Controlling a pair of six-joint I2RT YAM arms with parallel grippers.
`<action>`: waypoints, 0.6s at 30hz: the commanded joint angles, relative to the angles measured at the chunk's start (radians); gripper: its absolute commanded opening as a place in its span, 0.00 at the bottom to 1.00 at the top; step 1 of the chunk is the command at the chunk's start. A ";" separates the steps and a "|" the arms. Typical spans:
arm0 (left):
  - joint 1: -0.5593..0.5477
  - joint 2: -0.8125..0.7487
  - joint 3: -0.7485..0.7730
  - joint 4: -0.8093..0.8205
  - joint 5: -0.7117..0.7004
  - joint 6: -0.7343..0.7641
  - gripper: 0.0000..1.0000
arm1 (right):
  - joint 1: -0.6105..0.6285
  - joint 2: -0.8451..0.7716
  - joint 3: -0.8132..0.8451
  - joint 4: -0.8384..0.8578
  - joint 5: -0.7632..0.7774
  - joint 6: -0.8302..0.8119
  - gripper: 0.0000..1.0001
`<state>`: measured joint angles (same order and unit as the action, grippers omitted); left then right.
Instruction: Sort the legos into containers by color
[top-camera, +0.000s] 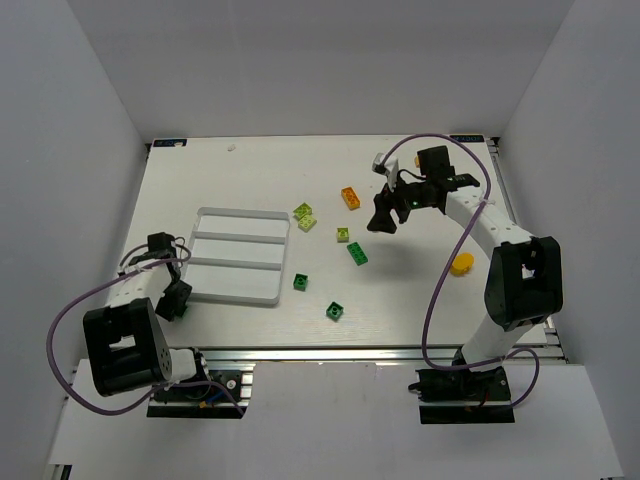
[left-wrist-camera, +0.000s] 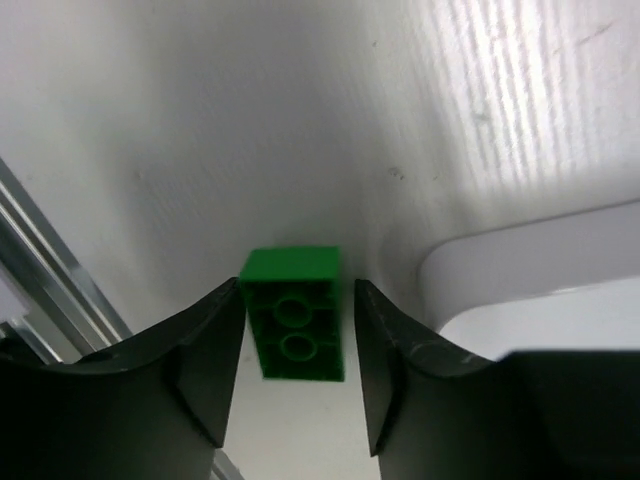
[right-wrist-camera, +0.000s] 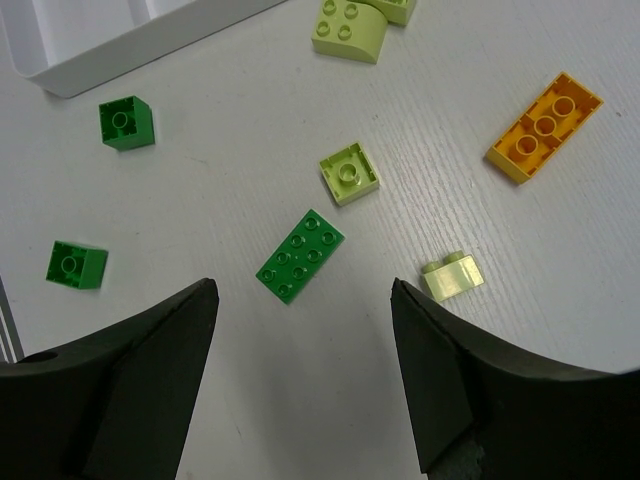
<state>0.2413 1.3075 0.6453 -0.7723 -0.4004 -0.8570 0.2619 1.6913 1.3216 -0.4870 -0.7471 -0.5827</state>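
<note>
My left gripper is by the near left corner of the white three-compartment tray and is closing on a dark green brick, whose hollow underside faces the camera. In the top view this gripper hides the brick. My right gripper is open and empty above the loose bricks. Below it lie a flat dark green brick, a lime square, a small lime brick and an orange brick.
Two small green bricks lie near the tray's right side. Two lime pieces sit by its far right corner. A rounded yellow-orange piece lies beside the right arm. The tray corner is just right of my left fingers.
</note>
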 joint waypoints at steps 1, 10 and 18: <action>0.026 0.016 -0.018 0.050 0.000 0.026 0.56 | -0.007 -0.025 0.053 0.013 -0.028 -0.009 0.76; 0.035 -0.134 0.082 -0.061 0.067 0.000 0.13 | -0.001 -0.027 0.048 -0.034 -0.054 -0.058 0.74; 0.023 -0.372 0.168 0.013 0.305 0.065 0.06 | 0.028 0.002 0.068 -0.125 -0.103 -0.193 0.72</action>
<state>0.2680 0.9745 0.7910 -0.8101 -0.2272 -0.8268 0.2710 1.6913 1.3392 -0.5537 -0.8051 -0.6891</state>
